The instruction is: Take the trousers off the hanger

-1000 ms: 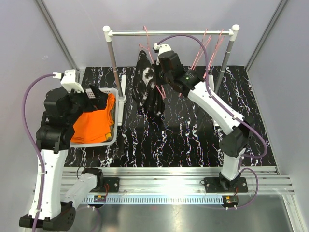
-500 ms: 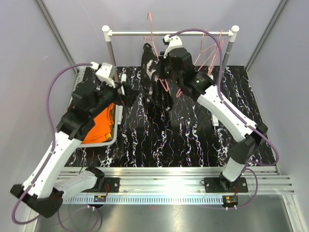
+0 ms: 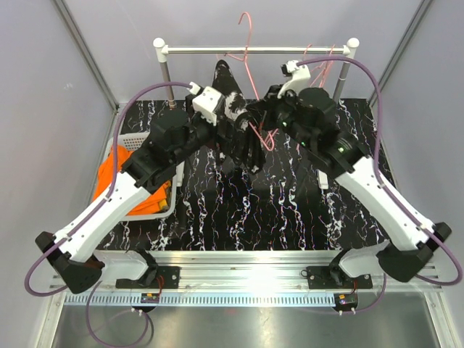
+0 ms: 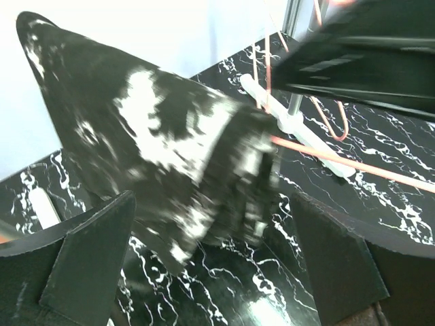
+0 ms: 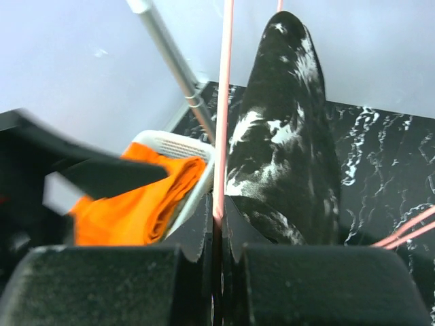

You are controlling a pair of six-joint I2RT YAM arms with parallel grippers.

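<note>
We see the right pincer (image 5: 219,216) clamped tight on the pink hanger (image 5: 225,102) wire. The black-and-white trousers (image 4: 156,142) hang from it above the desk (image 3: 290,210), between the wide-apart fingers of the left pincer (image 4: 211,204); contact we can't tell. The orange trousers (image 5: 129,210) lie in the white basket (image 5: 178,144), far left.

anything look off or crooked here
Yes: the pink hanger is off the rail, tilted in the shut right gripper, with the black-and-white trousers hanging skewed from it.
</note>
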